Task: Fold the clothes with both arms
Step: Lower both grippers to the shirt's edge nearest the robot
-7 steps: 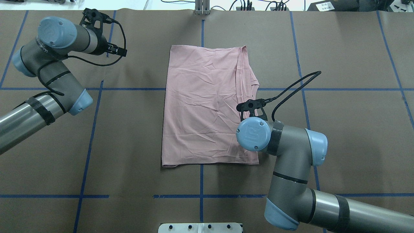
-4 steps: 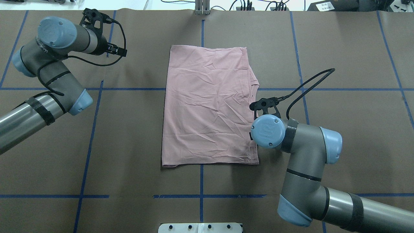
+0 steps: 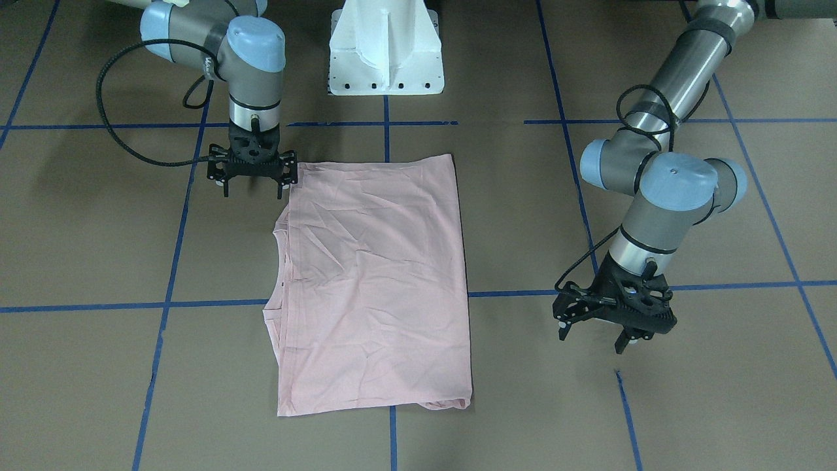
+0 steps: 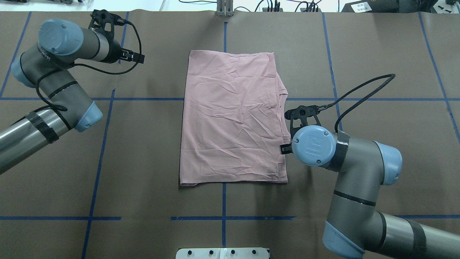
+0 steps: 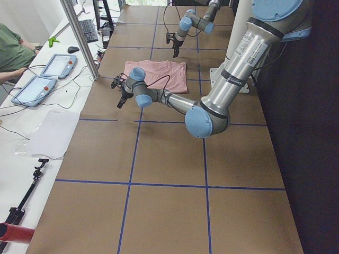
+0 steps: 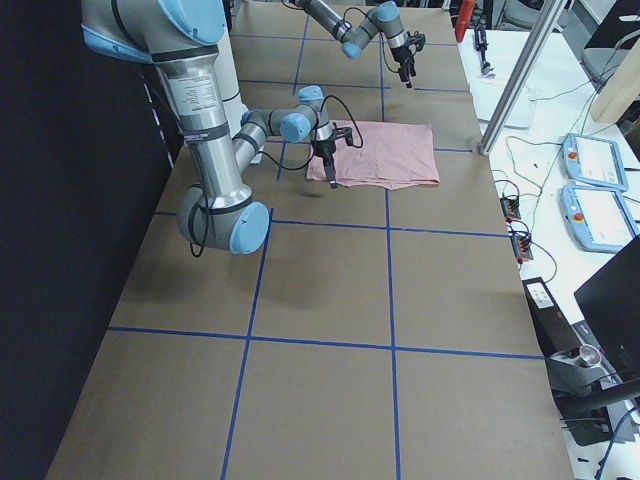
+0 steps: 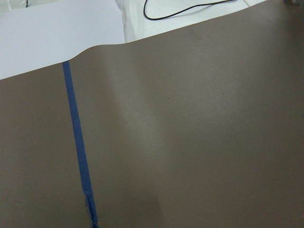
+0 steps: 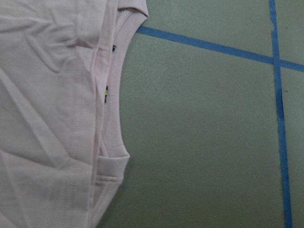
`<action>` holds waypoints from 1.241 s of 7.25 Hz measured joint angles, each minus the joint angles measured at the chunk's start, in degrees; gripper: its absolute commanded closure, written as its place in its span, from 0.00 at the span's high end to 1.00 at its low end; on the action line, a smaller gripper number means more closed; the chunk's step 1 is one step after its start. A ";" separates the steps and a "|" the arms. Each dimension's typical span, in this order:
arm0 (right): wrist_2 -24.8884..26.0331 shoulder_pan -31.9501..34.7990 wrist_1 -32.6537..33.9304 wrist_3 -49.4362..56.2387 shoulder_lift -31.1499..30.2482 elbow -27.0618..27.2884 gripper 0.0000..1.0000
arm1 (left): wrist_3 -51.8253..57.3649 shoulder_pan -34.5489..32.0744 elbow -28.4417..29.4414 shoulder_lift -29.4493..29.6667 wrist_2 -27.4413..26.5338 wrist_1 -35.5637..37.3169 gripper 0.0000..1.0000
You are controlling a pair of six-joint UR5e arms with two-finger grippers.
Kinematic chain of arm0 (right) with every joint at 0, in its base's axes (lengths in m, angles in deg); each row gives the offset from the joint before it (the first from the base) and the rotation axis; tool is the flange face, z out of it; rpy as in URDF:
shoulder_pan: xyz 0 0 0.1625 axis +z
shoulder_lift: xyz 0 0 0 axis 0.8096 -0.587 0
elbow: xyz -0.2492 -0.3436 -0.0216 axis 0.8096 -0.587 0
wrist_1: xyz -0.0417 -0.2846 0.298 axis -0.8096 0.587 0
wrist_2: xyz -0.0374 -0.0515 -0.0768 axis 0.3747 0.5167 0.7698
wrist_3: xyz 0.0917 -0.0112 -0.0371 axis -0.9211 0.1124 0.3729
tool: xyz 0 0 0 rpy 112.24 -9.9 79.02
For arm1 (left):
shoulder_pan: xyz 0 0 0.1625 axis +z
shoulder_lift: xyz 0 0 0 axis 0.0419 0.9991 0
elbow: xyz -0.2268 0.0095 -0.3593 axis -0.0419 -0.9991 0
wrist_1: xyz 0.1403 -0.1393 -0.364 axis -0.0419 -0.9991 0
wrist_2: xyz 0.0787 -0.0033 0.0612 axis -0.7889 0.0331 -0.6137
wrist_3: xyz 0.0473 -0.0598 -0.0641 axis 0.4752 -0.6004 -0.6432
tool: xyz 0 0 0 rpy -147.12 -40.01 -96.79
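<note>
The pale pink T-shirt (image 4: 230,115) lies flat at the middle of the table (image 4: 143,162). It is folded into a long rectangle that runs from 12 to 6 o'clock, taking the overhead view as the dial with 12 away from the robot. Its cloth is creased. The layered hems and a curved neckline edge stack along its 3 o'clock side, where the right wrist view shows two small dark tags (image 8: 114,47).

The right gripper (image 3: 252,186) hangs at the shirt's 4 o'clock, just beside that edge and near the corner closest to the robot. Its jaws are spread wide and hold nothing. One fingertip (image 3: 282,188) sits at the cloth's border; whether it touches cannot be told. The right arm (image 4: 355,169) reaches in from 5 o'clock.

The left gripper (image 3: 592,340) hovers at the shirt's 10 o'clock, well apart from it, over bare brown surface. Its jaws are also wide and empty. The left arm (image 4: 54,72) comes in from 8 o'clock.

Blue tape (image 4: 97,158) marks a grid across the table. The white pedestal (image 3: 386,46) stands at 6 o'clock.
</note>
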 measured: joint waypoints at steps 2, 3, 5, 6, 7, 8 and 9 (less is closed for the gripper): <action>-1.76 -0.03 -13.92 -6.47 -5.94 3.28 1.00 | -11.95 6.48 -10.85 -5.72 0.84 0.00 1.00; -1.97 -0.07 -21.39 -11.55 -8.87 3.93 1.00 | -18.06 10.71 -16.85 -8.96 -0.71 0.02 1.00; -1.09 -0.54 -29.61 -23.22 -12.02 5.01 1.00 | -31.78 20.02 -26.68 -15.09 -7.44 0.08 0.68; -0.28 -0.78 -30.69 -26.47 -12.42 5.43 1.00 | -41.57 24.77 -28.69 -16.32 -12.45 0.09 0.63; 0.22 -0.87 -31.05 -27.78 -12.57 5.61 1.00 | -50.21 28.54 -29.26 -16.72 -16.93 0.13 0.62; 0.45 -0.89 -31.16 -28.23 -12.62 5.64 1.00 | -55.29 30.80 -29.25 -16.59 -19.52 1.00 0.62; 0.53 -0.92 -31.19 -28.37 -12.62 5.64 1.00 | -57.92 32.19 -29.21 -15.79 -20.79 2.97 0.62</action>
